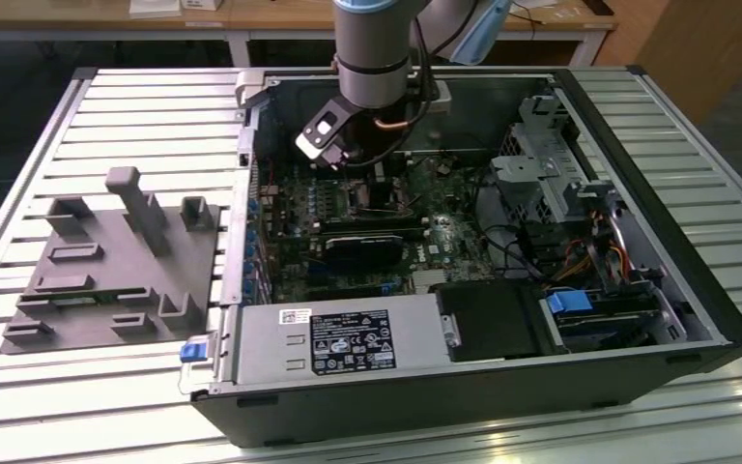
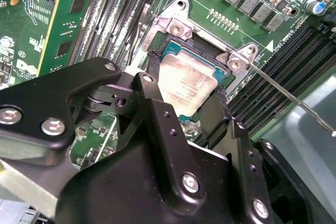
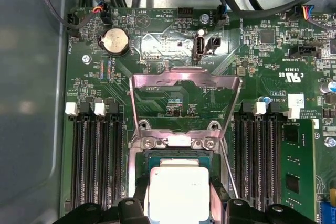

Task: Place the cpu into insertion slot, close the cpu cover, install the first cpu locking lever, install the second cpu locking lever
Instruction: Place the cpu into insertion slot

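Observation:
In both wrist views the cpu (image 2: 186, 85) (image 3: 178, 192), a flat silver-topped square, sits between my gripper's (image 2: 186, 95) (image 3: 178, 200) two black fingers (image 2: 152, 85), which press its opposite edges. It is right over the insertion slot (image 2: 176, 27) (image 3: 178, 156), level with the socket's silver frame. The cpu cover (image 3: 184, 75) stands flipped open beyond the socket, its window showing green board. A thin metal locking lever (image 2: 283, 95) (image 3: 228, 166) sticks out unlatched beside the socket. In the exterior view my gripper (image 1: 360, 174) reaches down into the open computer case over the motherboard.
Long black memory slots (image 3: 97, 161) flank the socket on both sides. In the exterior view, the grey power-supply box (image 1: 332, 343) sits at the case's near side, a drive cage (image 1: 552, 164) at the exterior view's right, and a grey parts fixture (image 1: 100, 261) outside on its left.

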